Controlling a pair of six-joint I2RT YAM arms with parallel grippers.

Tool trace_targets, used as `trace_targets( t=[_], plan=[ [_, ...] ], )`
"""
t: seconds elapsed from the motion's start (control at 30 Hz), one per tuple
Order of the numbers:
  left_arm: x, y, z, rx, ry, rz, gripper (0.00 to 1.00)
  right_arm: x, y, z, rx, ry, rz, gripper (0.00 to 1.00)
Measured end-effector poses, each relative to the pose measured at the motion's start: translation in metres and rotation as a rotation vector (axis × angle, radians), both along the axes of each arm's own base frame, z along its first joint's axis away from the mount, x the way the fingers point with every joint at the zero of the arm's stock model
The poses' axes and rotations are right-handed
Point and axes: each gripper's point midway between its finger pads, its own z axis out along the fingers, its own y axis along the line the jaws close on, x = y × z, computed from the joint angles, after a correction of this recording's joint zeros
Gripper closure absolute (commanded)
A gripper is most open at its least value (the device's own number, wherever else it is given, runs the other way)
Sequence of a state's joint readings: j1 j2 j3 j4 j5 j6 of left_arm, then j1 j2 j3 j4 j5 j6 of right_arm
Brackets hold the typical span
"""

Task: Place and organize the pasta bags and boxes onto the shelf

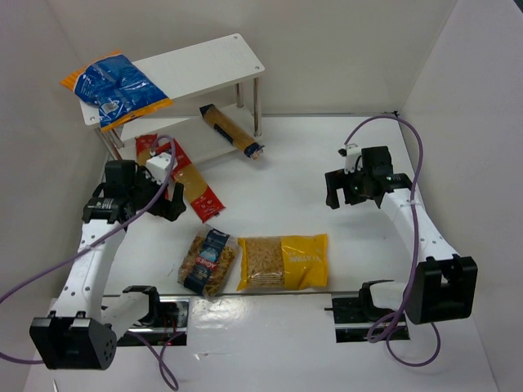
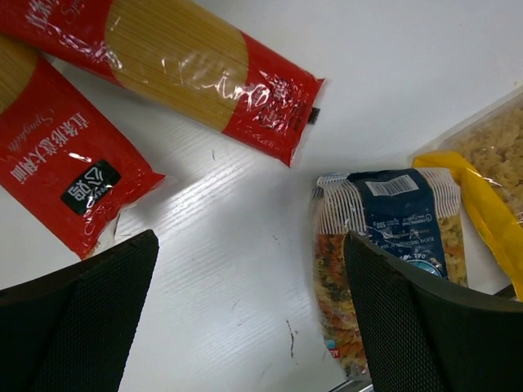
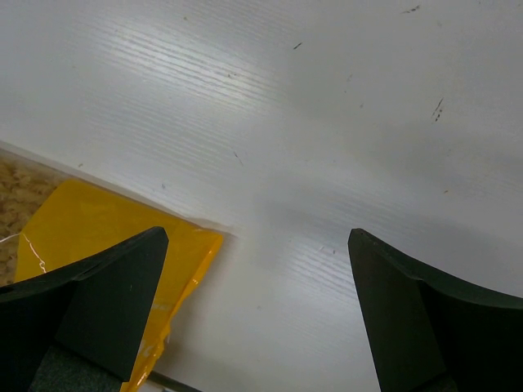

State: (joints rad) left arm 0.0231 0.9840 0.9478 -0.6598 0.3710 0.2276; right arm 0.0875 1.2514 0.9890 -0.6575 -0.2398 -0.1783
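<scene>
While the blue-orange bag (image 1: 114,86) lay atop the white shelf (image 1: 204,53), a slim spaghetti pack (image 1: 229,129) jutted off its lower board. Empty, the left fingers (image 2: 82,318) stood spread above two red spaghetti packs (image 2: 188,65) and the fusilli bag (image 2: 392,237) on the tabletop (image 2: 237,245); the right fingers (image 3: 433,310), also spread, hung over bare table beyond the yellow bag (image 3: 98,216).

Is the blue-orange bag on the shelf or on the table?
On the shelf: the blue-orange bag lies flat on its top board.

Red spaghetti packs (image 1: 198,194), yellow bag (image 1: 286,261), blue-orange bag (image 1: 114,88), white shelf (image 1: 204,57)
</scene>
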Motion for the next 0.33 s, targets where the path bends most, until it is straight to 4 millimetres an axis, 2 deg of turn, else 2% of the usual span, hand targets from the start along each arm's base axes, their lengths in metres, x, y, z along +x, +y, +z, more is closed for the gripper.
trace_targets(
  t=[0.13, 0.33],
  plan=[
    [0.005, 0.002, -0.014, 0.005, 0.058, 0.028, 0.00, 0.000, 0.000, 0.000, 0.000, -0.002, 0.000, 0.00],
    [0.006, 0.004, -0.011, 0.006, 0.044, 0.057, 0.00, 0.000, 0.000, 0.003, 0.001, -0.013, 0.000, 0.00]
  ],
)
